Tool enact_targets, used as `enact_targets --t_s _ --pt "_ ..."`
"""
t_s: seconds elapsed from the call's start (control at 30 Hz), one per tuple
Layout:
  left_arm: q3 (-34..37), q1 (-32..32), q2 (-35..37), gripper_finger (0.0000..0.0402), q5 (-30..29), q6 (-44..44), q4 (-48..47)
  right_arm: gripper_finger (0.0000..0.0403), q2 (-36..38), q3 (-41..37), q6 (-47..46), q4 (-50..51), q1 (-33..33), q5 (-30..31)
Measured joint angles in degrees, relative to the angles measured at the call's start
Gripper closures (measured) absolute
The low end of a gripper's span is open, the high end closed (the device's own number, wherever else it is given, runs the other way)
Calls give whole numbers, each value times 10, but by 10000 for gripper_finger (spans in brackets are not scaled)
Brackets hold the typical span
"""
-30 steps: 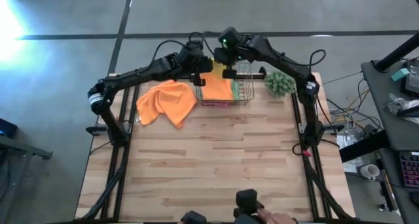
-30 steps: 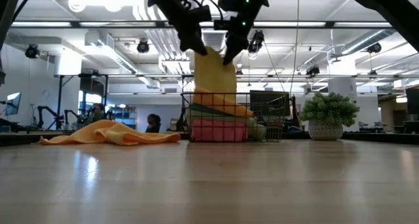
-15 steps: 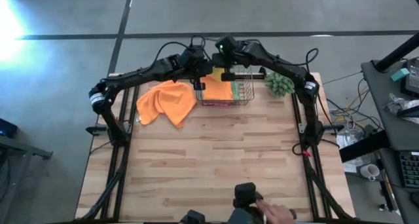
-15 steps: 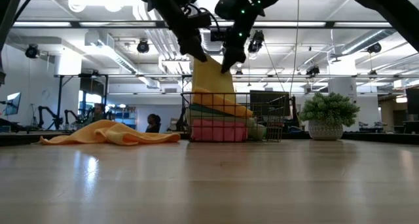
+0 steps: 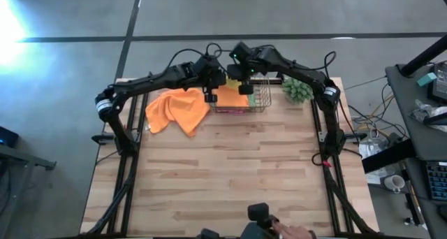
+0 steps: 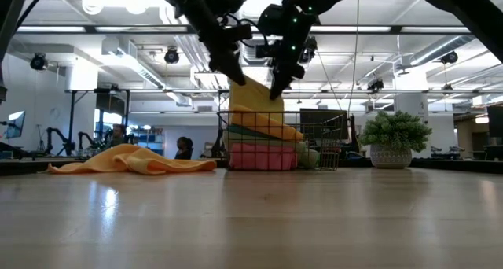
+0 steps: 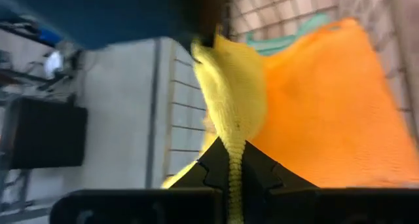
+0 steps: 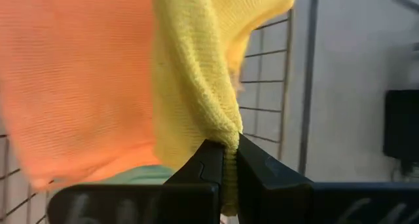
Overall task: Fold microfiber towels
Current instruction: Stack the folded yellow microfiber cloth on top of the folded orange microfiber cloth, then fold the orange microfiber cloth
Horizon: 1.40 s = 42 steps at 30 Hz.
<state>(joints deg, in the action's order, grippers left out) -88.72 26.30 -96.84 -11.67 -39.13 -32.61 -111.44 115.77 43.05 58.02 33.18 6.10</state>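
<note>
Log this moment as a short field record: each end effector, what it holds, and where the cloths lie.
left end effector: shut on the soft yellow microfiber towel, above the basket
right end effector: shut on the same yellow towel
yellow towel: hanging between both arms over the copper wire basket
basket contents: orange cloth on top, teal and pink below
loose orange towel: crumpled on the wooden table, on the basket's left-arm side
small green fuzzy plant: beside the basket

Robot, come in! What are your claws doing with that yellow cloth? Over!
Left gripper and right gripper both shut on yellow towel. Towel hangs above wire basket. Nothing blocking.
</note>
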Motion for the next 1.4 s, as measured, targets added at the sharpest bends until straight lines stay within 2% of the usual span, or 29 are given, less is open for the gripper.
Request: enact_targets --t_s 0.23,0.3,0.47,0.57,0.83,0.97,1.17,1.3,1.4 --pt "10 -2 -3 401 84 26 -42 394 0 -9 -11 38 0 -85" --pt "10 -3 -5 399 97 40 -44 394 0 -9 -13 40 0 -92" --pt "10 -5 -13 368 102 44 -49 389 -2 -10 -35 62 2 -96" --pt "10 -6 -13 338 102 44 -55 373 -2 -11 -45 73 0 -100" --pt "6 -7 -13 261 102 51 -77 282 -2 -12 -107 86 -2 -188" --pt "1 -9 -12 234 101 74 -80 242 -2 3 -110 114 -2 -192" --pt "-39 -9 -8 219 94 75 -138 209 -1 44 -117 139 -2 -195" --pt "-58 -9 0 219 56 78 -212 204 0 76 -148 158 -2 -196" --pt "-48 -9 18 219 46 130 -251 207 3 91 -171 182 -3 -196"
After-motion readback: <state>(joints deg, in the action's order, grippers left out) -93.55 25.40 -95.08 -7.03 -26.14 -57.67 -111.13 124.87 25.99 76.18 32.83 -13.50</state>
